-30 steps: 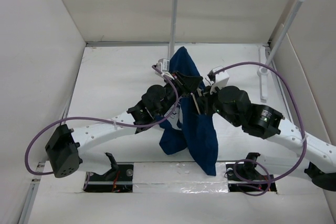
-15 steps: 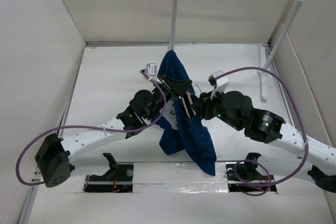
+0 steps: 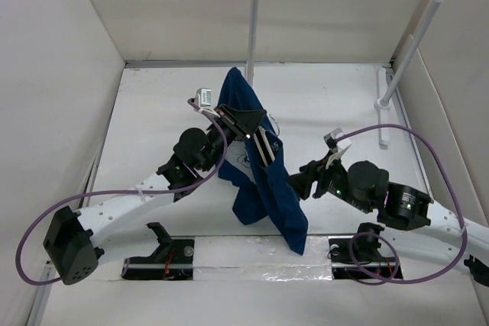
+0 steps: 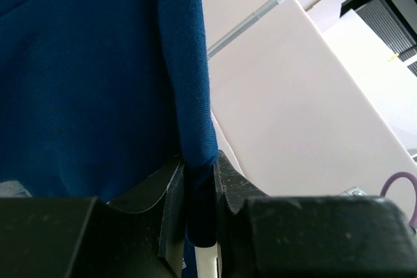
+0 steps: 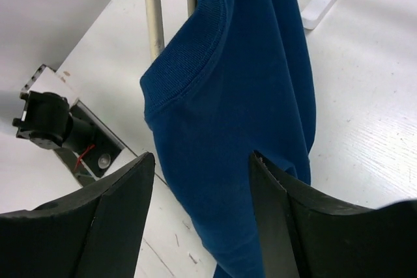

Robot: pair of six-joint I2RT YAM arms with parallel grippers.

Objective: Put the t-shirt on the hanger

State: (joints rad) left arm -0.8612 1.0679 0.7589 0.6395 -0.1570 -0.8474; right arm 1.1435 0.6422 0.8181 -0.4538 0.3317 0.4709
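Right gripper [image 5: 202, 158], spread and empty, has backed off toward 4 o'clock. Left gripper [image 4: 199, 168] alone pinches t-shirt [image 3: 263, 188] against hanger [image 3: 260, 146].

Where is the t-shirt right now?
In the top view the t-shirt hangs mid-table from the left gripper, with the open right gripper just to its right.

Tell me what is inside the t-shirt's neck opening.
A pale bar of the hanger runs into the collar of the t-shirt. How far it reaches inside is hidden by the fabric.
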